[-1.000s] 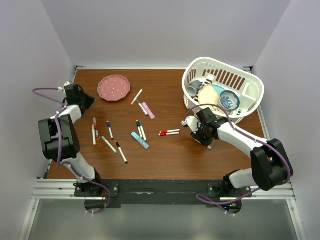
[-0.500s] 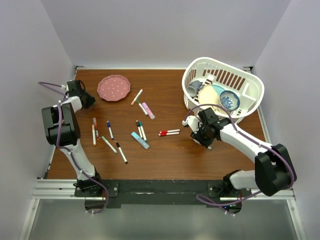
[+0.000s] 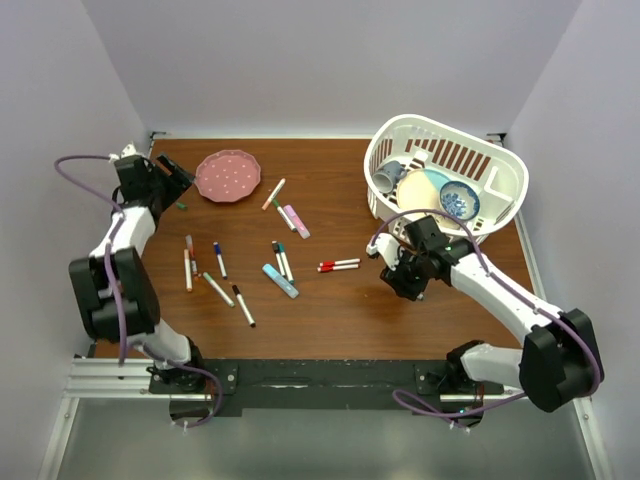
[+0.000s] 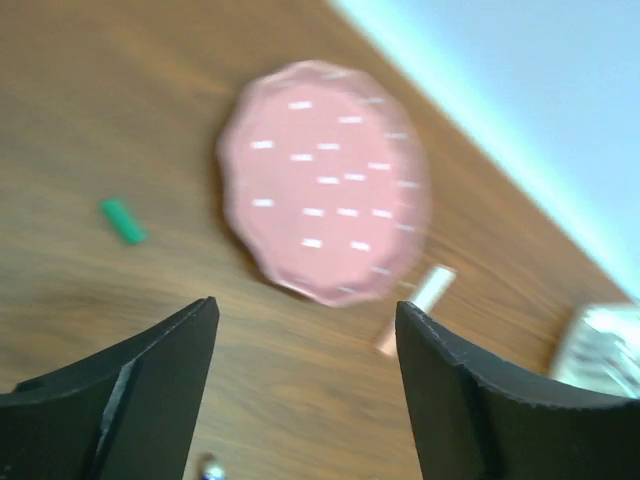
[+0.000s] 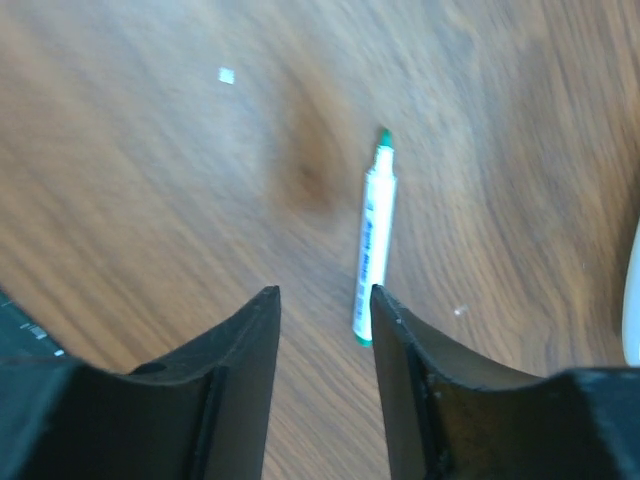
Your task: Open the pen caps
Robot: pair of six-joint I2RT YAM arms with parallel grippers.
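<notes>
My left claw (image 4: 305, 312) is released, its fingers spread with nothing between them, hanging over the tabletop (image 4: 90, 110). Just beyond it a loose green cap (image 4: 122, 221) lies flat, near the pink plate (image 4: 325, 195) but apart from it. My right claw (image 5: 322, 300) is likewise spread and empty. An uncapped green marker (image 5: 372, 240) lies on the wood just past its fingers, tip pointing away. Further out, mid-tabletop, the other pens (image 3: 279, 259) lie scattered, and the pen caps (image 3: 324, 267) I can make out sit on their barrels. The white basket (image 3: 500, 165) stands far right.
</notes>
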